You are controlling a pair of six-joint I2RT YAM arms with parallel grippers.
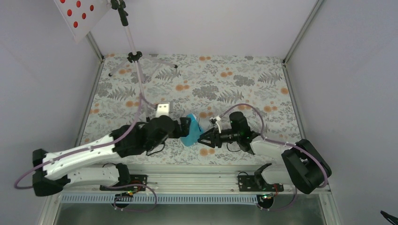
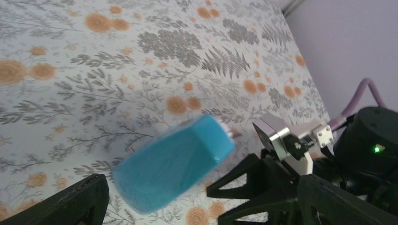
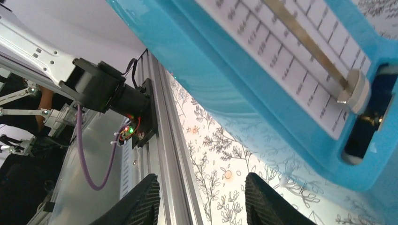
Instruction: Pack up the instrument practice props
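Observation:
The turquoise pyramid metronome is at the table's front middle, between my two grippers. In the left wrist view it is blurred and tilted, between my left gripper's wide-apart fingers, touching neither. My left gripper is open. My right gripper is open and empty, its tips close to the metronome's scale face. The silver tripod music stand stands at the back left. Its pale desk shows red through its holes. The red sheets themselves are hidden.
The floral tablecloth covers the table. An aluminium rail runs along the near edge with both arm bases. Grey walls and corner posts close in the sides. The stand's legs spread at the back left.

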